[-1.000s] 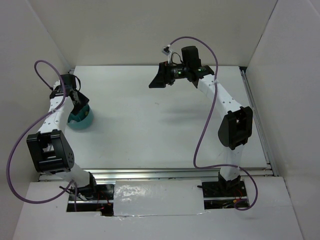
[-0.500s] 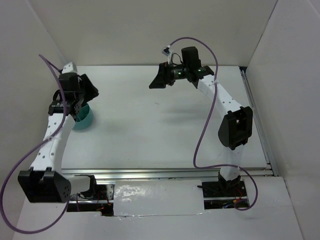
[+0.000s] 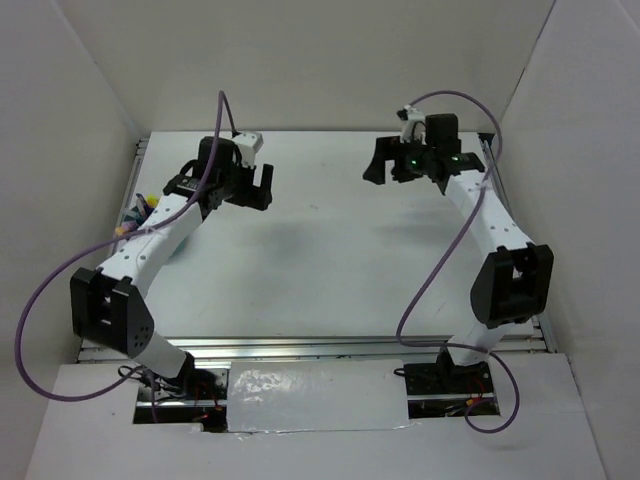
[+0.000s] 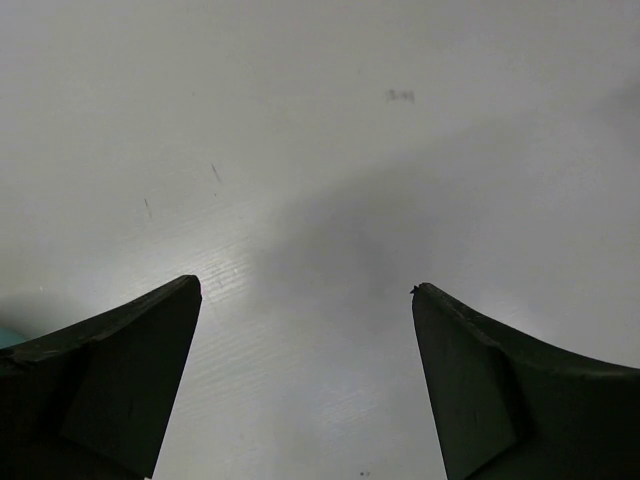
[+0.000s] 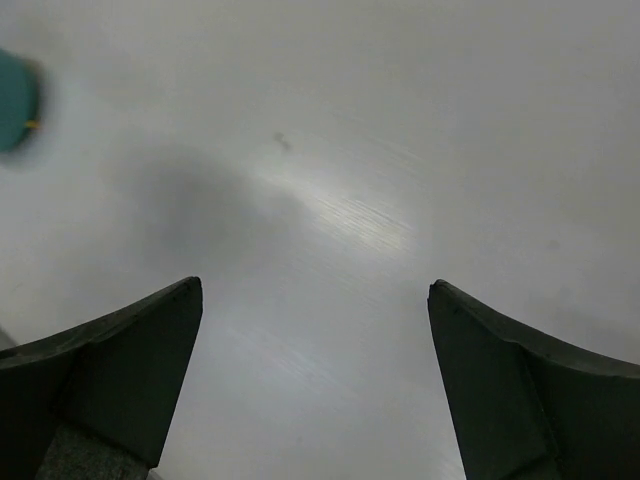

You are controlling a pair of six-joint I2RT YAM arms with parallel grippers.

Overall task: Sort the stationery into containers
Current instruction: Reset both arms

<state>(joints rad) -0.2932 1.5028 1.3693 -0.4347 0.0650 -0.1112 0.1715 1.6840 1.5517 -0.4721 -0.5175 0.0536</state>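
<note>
Coloured ends of the stationery (image 3: 138, 212) poke out at the table's far left, just beside my left forearm, which hides what they stand in. The teal cup (image 5: 14, 100) shows in part beside my left forearm, and as a blurred patch at the top left of the right wrist view, with a thin teal sliver (image 4: 8, 338) at the left edge of the left wrist view. My left gripper (image 3: 262, 188) (image 4: 305, 287) hangs open over bare table at the back left-centre, with nothing between its fingers. My right gripper (image 3: 378, 166) (image 5: 315, 284) is open and empty over bare table at the back right.
White walls close the table (image 3: 320, 260) in on the left, back and right. A metal rail (image 3: 515, 240) runs along the right side. Purple cables loop from both arms.
My left arm has swung away from the teal cup toward the back middle, and its jaws have opened wide. My right arm has shifted to the right and opened further.
</note>
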